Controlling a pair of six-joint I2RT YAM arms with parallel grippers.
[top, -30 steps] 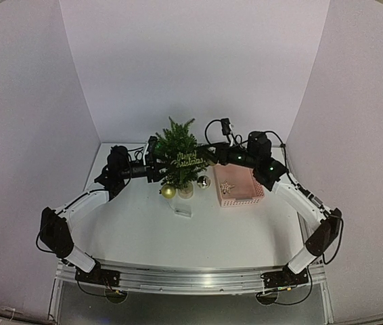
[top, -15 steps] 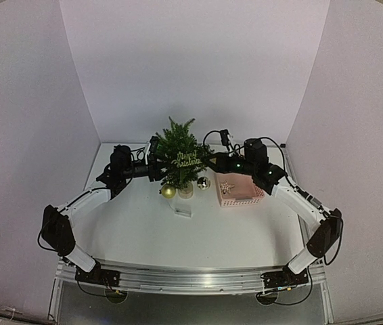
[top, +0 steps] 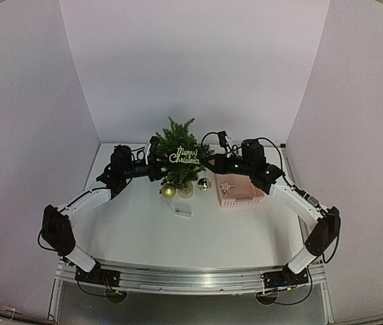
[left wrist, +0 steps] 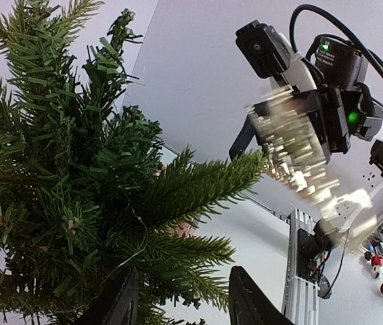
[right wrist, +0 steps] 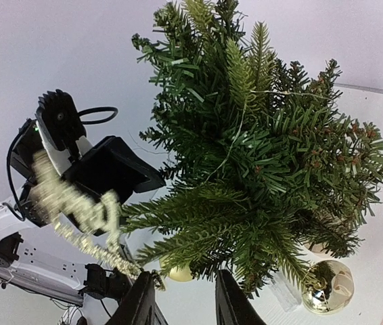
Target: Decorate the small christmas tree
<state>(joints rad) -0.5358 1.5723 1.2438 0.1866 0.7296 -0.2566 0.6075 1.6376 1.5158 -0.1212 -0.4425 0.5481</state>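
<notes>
Right claw [right wrist: 181, 288]: fingers spread with nothing seen pinched between them. It has edged leftward over the last second and now sits just beside the tree's right flank.
Left claw [left wrist: 181, 284]: fingers spread, straddling the lower left branches. Whether they press on the branches cannot be told. It has barely shifted.
Tree spot: the small christmas tree [top: 178, 152] stands upright at the back middle of the table [top: 144, 230], between the two claws.
Sign: the gold "Merry Christmas" sign [top: 185, 158] lies across the front of the tree, a touch higher and further left than a second ago. It is smeared in both wrist views, so it is probably swinging. Whether it hangs from a branch alone cannot be told.
Meaning: the sign seems to be in the middle of being settled on the branches.
Not yet hung: the star [top: 227, 187] in the pink basket [top: 254, 193], and the gold bauble [top: 168, 191] and silver bauble [top: 204, 183] at the tree's foot.
</notes>
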